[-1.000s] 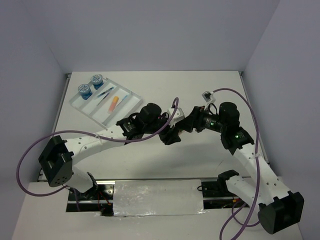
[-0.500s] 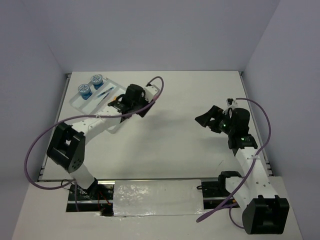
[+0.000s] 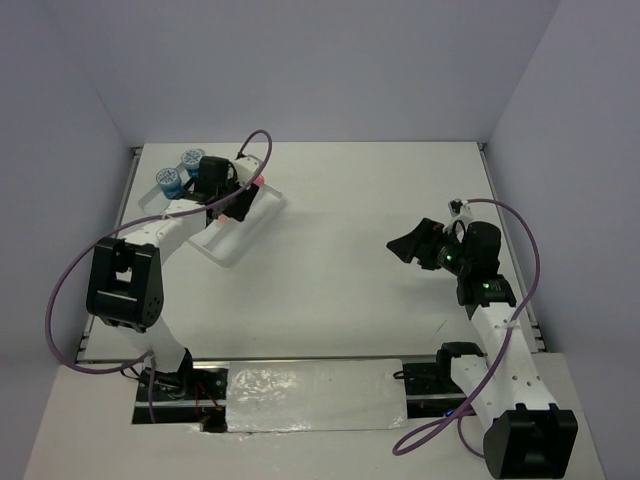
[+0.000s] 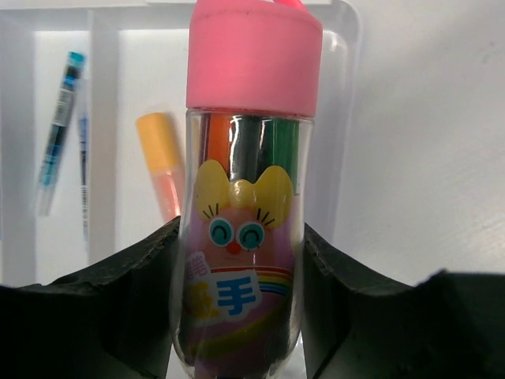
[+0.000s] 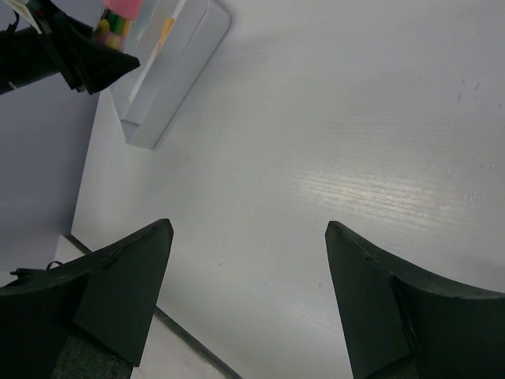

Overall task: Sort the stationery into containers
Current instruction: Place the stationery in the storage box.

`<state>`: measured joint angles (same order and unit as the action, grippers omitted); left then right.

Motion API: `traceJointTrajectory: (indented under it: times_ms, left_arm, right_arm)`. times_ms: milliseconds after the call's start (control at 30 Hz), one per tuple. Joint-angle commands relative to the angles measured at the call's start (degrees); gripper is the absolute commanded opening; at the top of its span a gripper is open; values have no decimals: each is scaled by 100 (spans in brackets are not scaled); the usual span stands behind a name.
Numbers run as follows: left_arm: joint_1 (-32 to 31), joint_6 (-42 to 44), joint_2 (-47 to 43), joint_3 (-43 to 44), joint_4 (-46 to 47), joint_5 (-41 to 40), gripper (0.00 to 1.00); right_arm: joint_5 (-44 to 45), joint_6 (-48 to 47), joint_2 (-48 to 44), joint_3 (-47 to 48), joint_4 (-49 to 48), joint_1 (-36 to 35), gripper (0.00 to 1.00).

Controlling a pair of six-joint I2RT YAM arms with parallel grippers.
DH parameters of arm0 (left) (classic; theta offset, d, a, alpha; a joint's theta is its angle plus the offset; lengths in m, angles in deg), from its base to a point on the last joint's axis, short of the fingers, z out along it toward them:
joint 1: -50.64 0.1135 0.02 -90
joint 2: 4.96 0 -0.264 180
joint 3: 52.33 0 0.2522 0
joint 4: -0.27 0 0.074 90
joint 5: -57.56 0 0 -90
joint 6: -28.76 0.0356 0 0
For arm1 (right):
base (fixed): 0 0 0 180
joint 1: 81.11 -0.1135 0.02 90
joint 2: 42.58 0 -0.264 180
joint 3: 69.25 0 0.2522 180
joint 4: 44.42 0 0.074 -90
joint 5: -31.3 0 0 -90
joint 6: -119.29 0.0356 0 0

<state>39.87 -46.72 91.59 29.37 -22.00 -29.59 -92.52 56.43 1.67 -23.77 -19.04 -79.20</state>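
The white surface (image 3: 350, 270) carries the tray (image 3: 222, 246) at its far left. The left gripper (image 3: 235, 200) hovers over the tray's outer side, jaws clamped on the pink-capped tube (image 4: 248, 158). The right gripper (image 3: 408, 247) hangs well apart, jaws spread and holding nothing. Best to lower the tube lengthwise into the end compartment beside the orange marker (image 4: 162, 162) before releasing

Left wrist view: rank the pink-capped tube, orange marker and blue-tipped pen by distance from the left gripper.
1. Pink-capped tube, held in the left gripper.
2. Orange marker, in the tray, just left of the tube.
3. Blue-tipped pen, beyond the divider, farther left.
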Motion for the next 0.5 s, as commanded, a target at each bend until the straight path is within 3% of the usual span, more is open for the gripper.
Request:
traceJointTrajectory:
  times_ms: [0, 233, 367, 467]
  left_arm:
    - [-66, -81, 117, -132, 341, 445, 5]
    - [-75, -160, 548, -88, 201, 207, 15]
    - [-75, -222, 470, -167, 350, 128, 41]
    - [-75, -239, 452, -141, 333, 154, 53]
  right_arm:
    - [-177, -129, -30, 0, -222, 11, 86]
    - [-142, -182, -110, 18, -160, 11, 86]
    - [-151, -182, -22, -8, -203, 11, 86]
    - [-168, -174, 13, -26, -248, 2, 86]
